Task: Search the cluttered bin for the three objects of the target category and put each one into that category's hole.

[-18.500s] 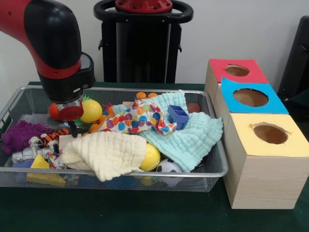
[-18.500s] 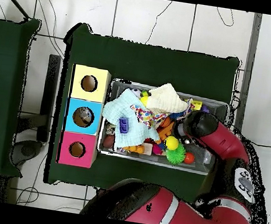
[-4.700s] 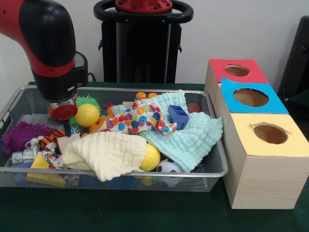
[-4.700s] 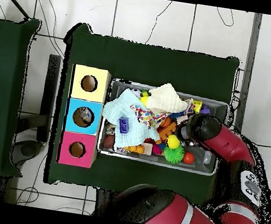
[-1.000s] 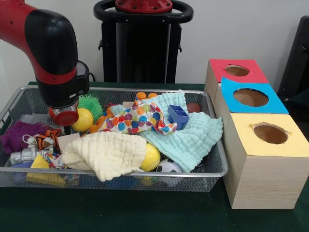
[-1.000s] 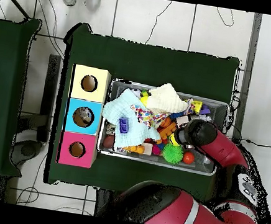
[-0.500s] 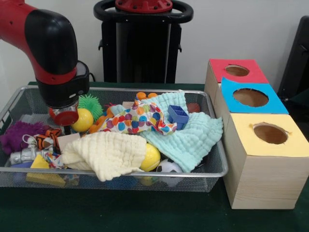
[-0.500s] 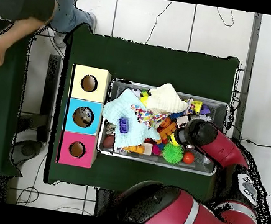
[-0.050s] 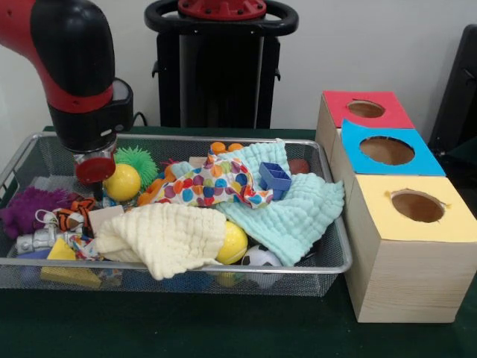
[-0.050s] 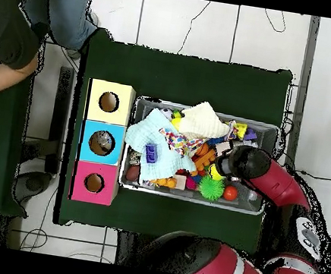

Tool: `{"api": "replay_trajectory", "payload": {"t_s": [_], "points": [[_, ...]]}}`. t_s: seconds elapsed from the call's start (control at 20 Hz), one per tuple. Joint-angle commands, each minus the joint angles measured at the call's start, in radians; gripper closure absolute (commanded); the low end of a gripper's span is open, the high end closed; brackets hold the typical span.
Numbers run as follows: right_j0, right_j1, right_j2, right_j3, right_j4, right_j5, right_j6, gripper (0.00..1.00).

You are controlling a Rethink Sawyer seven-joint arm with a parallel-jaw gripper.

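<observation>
One camera faces the wire bin (image 9: pixel 328 262) low and close; another looks straight down, seemingly from higher; both share bin and boxes (image 10: pixel 102 142).

no readable text, labels or numbers

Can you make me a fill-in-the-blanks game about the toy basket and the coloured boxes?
1. The wooden box nearest the camera in the front view has a ______ top.
2. The small blue plastic block sits on the ______ green cloth.
3. The spiky green ball lies inside the wire mesh ______.
4. Each box top has one round ______.

Answers: yellow; pale; basket; hole
</observation>
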Motion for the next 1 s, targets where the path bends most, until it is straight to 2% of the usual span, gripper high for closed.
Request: {"api": "replay_trajectory", "payload": {"t_s": [0.05, 0.4, 0.95, 1.0], "points": [[-0.028, -0.076, 0.049, 0.052, -0.009, 0.133, -0.006, 1.00], [-0.038, -0.076, 0.064, 0.059, -0.012, 0.118, -0.006, 1.00], [-0.037, -0.033, 0.076, 0.054, -0.016, 0.043, 0.019, 1.00], [-0.035, -0.033, 0.074, 0.054, -0.017, 0.039, 0.021, 0.00]]}}
